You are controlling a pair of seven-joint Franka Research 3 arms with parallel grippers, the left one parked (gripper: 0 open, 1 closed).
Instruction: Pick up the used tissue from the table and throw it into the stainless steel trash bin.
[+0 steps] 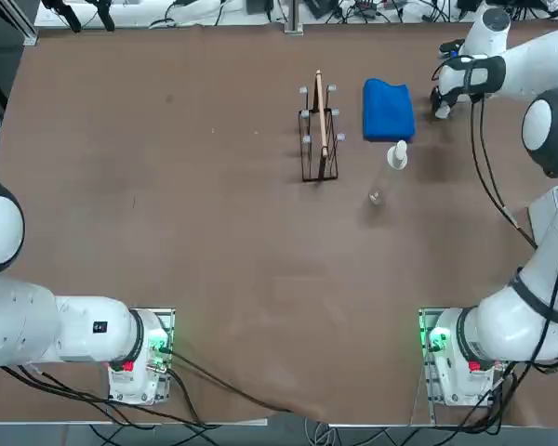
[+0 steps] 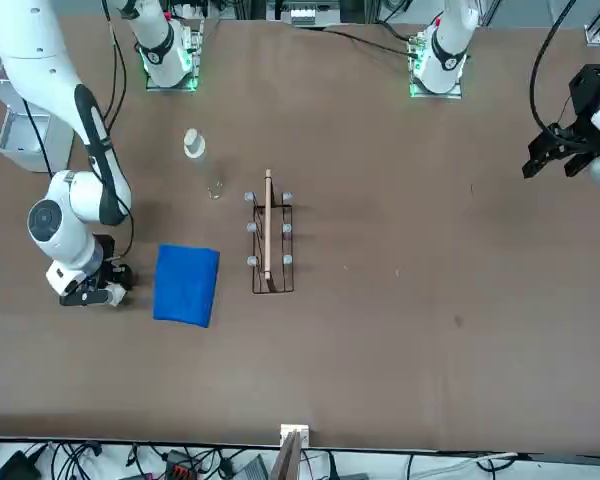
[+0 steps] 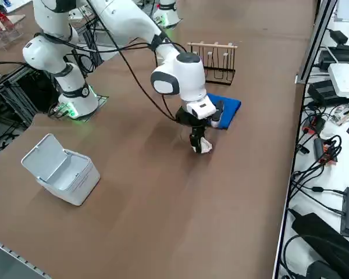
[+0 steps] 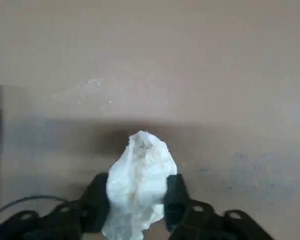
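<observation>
The brown desk (image 3: 163, 232) stretches wide beneath everything, cables and boxes gathered beyond its edge. Over it, in the wrist view, the used tissue (image 4: 140, 185) sits crumpled and white between the two fingers of the right hand (image 4: 138, 197), which pinch it from both sides. From the right side view it pokes out under the fingers, down close to the surface; whether it touches the desk I cannot tell. So the step in hand looks to be the grasp itself. Next, I judge, the hand should firm its hold, lift straight up and swing back toward the trash bin (image 3: 72, 174), whose lid (image 3: 45, 157) stands raised. The blue cloth (image 3: 228, 110) lies just beside the hand, and the white-topped bottle (image 1: 397, 156) and the dark wire rack (image 1: 319, 139) are past it; a sideways sweep that way could snag them. Soft paper may slip if gripped only by a fold.
</observation>
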